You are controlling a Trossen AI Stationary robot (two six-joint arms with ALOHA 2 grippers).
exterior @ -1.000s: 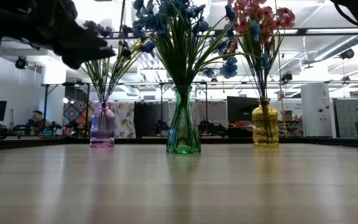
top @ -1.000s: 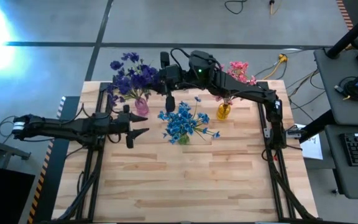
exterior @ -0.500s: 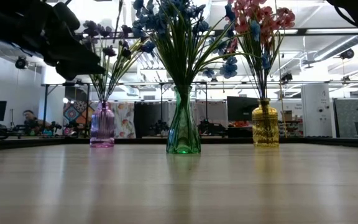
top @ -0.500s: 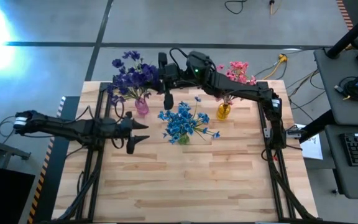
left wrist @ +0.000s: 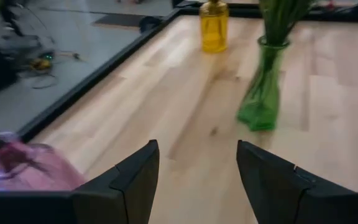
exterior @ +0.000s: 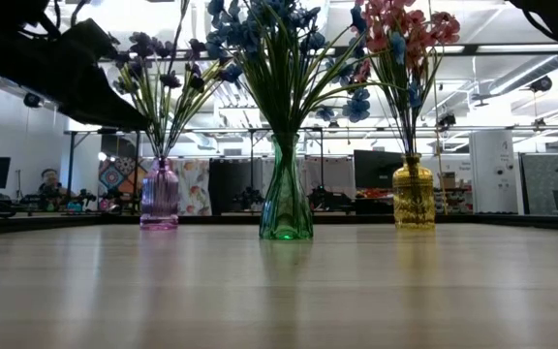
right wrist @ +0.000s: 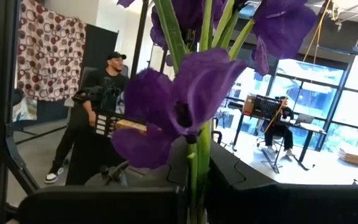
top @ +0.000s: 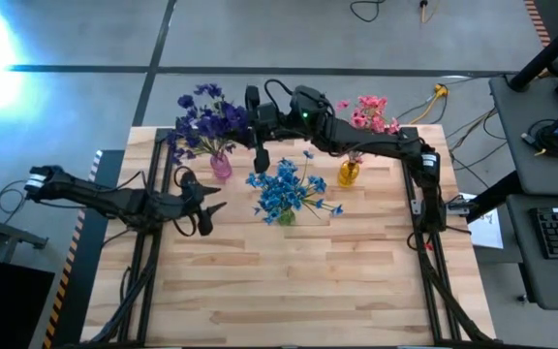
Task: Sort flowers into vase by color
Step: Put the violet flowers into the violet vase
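Three vases stand in a row on the table. The purple vase [top: 220, 167] holds purple flowers [top: 206, 116], the green vase [top: 286, 215] blue flowers [top: 289, 189], and the yellow vase [top: 348, 173] pink flowers [top: 371, 111]. My right gripper [top: 258, 121] reaches in from the right, high up at the right side of the purple bunch, and is shut on a purple sprig [right wrist: 185, 106]. My left gripper [top: 204, 208] hangs open over the table to the left of the green vase [left wrist: 261, 93] and near the purple vase [left wrist: 17, 168]. My right gripper pinches the green stem [right wrist: 199, 155] of a purple sprig between its two fingers, just below a large purple blossom [right wrist: 185, 106]. The fingers lie across the stem. The sprig is up among the purple bunch; its lower end is hidden.
Bare wooden table lies in front of the vases, toward the near edge [exterior: 279, 291]. Black frame rails run along the table's left [top: 153, 242] and right [top: 424, 242] sides. People show in the room beyond the table [right wrist: 98, 124].
My left gripper has drawn back toward the table's left and near edges, away from the vases, staying open. My right gripper has moved a little toward the left, closer into the purple bunch, still shut on the sprig.
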